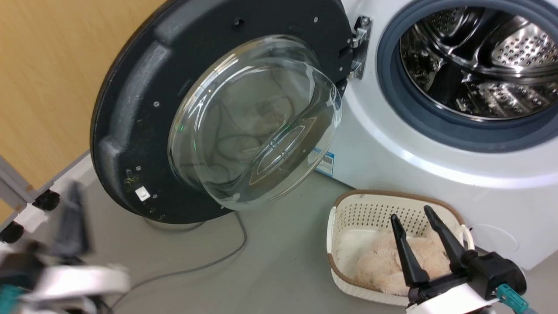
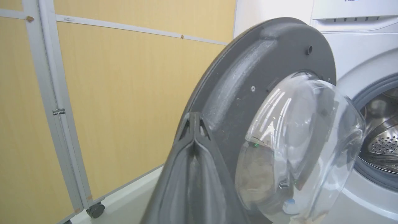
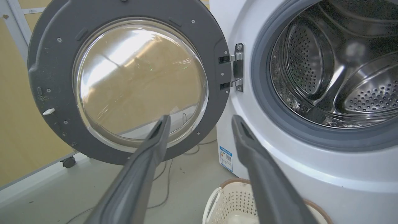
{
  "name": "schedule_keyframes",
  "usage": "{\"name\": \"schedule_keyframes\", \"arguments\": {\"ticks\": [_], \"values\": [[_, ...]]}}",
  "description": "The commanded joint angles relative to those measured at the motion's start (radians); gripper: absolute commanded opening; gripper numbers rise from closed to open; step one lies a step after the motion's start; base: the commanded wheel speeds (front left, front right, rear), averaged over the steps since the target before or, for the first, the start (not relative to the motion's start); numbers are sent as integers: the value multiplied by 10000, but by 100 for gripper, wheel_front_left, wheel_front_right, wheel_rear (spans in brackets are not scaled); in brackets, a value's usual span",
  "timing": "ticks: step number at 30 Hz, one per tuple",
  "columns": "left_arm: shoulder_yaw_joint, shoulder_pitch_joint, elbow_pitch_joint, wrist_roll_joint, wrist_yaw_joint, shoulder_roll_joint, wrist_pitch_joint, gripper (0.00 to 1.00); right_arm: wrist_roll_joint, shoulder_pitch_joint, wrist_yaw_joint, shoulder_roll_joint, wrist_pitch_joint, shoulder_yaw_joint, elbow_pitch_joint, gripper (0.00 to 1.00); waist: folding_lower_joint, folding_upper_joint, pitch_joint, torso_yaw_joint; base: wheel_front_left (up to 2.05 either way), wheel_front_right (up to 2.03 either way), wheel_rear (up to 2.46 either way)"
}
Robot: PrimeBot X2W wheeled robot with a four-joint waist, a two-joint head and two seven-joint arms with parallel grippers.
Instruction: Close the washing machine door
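Note:
The washing machine door (image 1: 130, 109) stands wide open, swung left on its hinge, with a black rim and a bulging glass bowl. The white washing machine (image 1: 392, 148) shows its grey gasket and steel drum. My left gripper (image 1: 74, 209) is a blur at the lower left, short of the door's free edge. In the left wrist view the left gripper (image 2: 194, 117) is shut on nothing, just before the rim of the door (image 2: 236, 81). My right gripper (image 1: 412, 214) hangs open over the basket. In the right wrist view the right gripper (image 3: 200, 119) points between the door (image 3: 49, 62) and the machine (image 3: 264, 155).
A cream basket (image 1: 348, 200) with a brown rim holds a fluffy beige item (image 1: 383, 261) on the floor before the machine. A grey cable (image 1: 218, 257) trails under the door. A yellow partition (image 1: 43, 65) on casters (image 1: 45, 199) stands close behind the door.

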Motion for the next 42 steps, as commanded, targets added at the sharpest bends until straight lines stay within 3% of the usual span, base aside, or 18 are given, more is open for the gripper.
{"name": "schedule_keyframes", "arguments": {"ticks": [1,4,11,15,20,23,32,42], "values": [[554,-641,181,-326,-233,504,-49,0,-103,-115,6,-109,-44,-6,-93,100,0,-1,242,-84,0,0,0],[990,-1168,457,-777,-393,836,-49,0,-144,-166,6,-175,-44,4,-124,100,0,-1,419,-163,0,0,0],[2262,-3109,2412,-3413,-868,1841,857,0,-205,-504,6,-321,-44,113,-107,100,0,-1,899,-529,0,0,0],[3357,-4338,3966,-5862,-704,1777,2527,0,-220,-652,6,-374,-44,174,-77,100,0,-1,1076,-704,0,0,0],[4090,-5350,5459,-7667,-627,2225,4272,0,-306,-790,6,-408,-44,65,-32,100,0,-1,1193,-901,0,0,0],[4333,-5825,6470,-8902,-437,2317,6028,0,-334,-830,6,-415,-44,50,-8,100,0,-1,1234,-992,0,0,0],[3969,-5637,6849,-9889,-573,2219,8538,0,-325,-799,6,-336,-44,34,68,100,0,-1,1081,-1129,0,0,0],[3391,-4187,5226,-10707,-868,1648,10903,0,-374,-501,6,-6,-44,-262,127,100,0,-1,406,-1365,0,0,0]]}}
